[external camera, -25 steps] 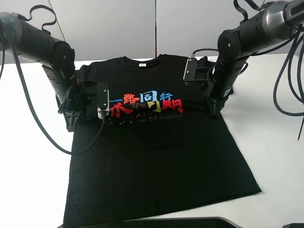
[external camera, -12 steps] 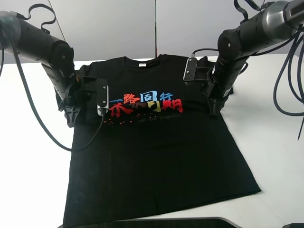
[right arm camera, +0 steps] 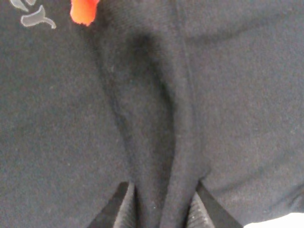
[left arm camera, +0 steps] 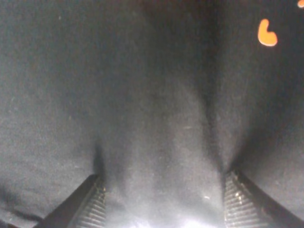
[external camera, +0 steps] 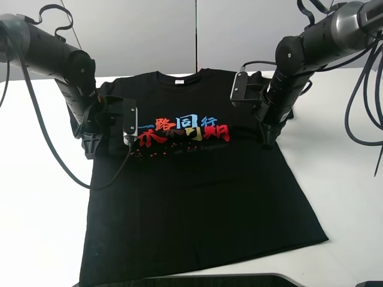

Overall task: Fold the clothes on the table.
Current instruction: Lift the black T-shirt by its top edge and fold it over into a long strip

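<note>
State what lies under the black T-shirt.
The white table lies under the black T-shirt, showing around its edges. The tabletop beneath the cloth is covered, so anything else there cannot be seen.

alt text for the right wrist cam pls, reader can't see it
Close-up of the right hand pinching a raised fold of the black T-shirt between its two ribbed fingers. A scrap of red print and some grey lettering show at one corner of the picture, and a sliver of the white table shows at another.
</note>
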